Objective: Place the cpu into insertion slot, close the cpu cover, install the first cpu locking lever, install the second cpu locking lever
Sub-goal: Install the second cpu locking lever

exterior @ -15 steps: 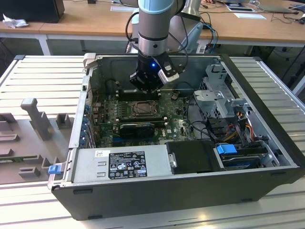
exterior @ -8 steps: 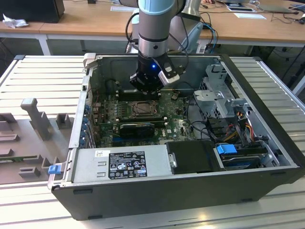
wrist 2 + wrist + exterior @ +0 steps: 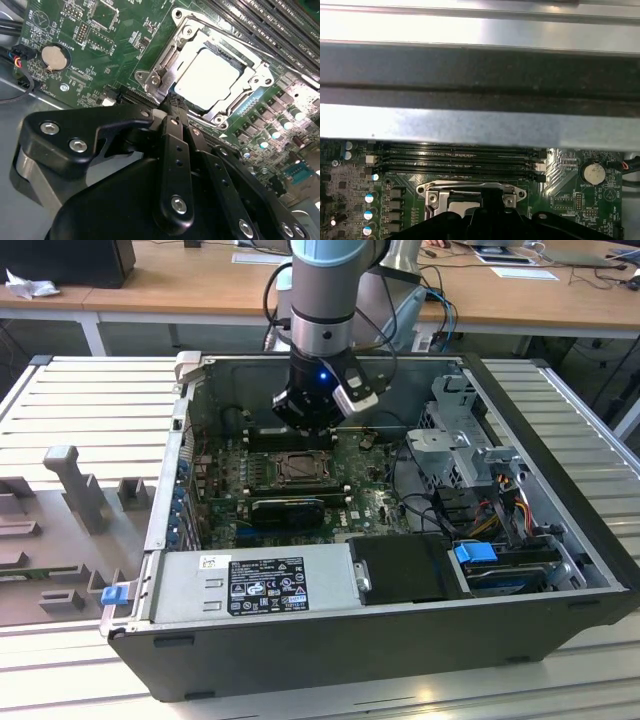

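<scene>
I count one round silver coin cell near the green motherboard's edge, then one pale silver-grey square cpu lying in the one dark square insertion slot, one thin silver-grey cpu cover closed around it. My black claw, fingers pressed together and empty, hangs just beside the cover's corner. Little print here is readable.

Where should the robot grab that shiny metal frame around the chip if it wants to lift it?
Probably by its thin outer edge nearest the hand, coming down from above. The cpu cover lies flat over the cpu, so there's no tall side to pinch, and the memory slots crowd the edge farthest from the hand.
</scene>
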